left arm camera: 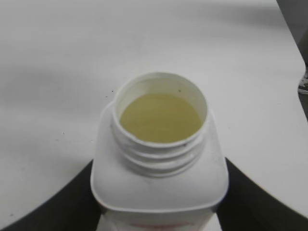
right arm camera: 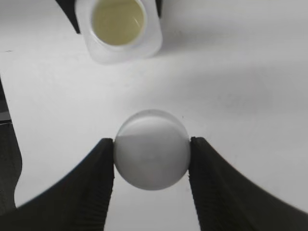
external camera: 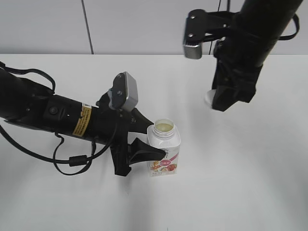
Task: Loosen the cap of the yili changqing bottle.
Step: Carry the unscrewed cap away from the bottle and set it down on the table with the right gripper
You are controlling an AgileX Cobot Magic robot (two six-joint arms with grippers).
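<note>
The yili changqing bottle (external camera: 163, 148) stands upright on the white table, white with a pink-red label. Its neck is open and shows pale yellow liquid (left arm camera: 160, 117). My left gripper (external camera: 147, 137) is shut on the bottle's body, one jaw on each side (left arm camera: 159, 192). The white round cap (right arm camera: 151, 149) is off the bottle, held between the jaws of my right gripper (right arm camera: 152, 147). That gripper (external camera: 219, 101) hangs above the table to the right of and behind the bottle, and the cap (external camera: 209, 97) peeks out at its left edge. The bottle also shows at the top of the right wrist view (right arm camera: 119, 30).
The white table (external camera: 240, 183) stretches around the bottle. The left arm (external camera: 53, 113) lies low across the table's left side with cables looping beside it. A grey wall (external camera: 120, 24) stands behind the table's far edge.
</note>
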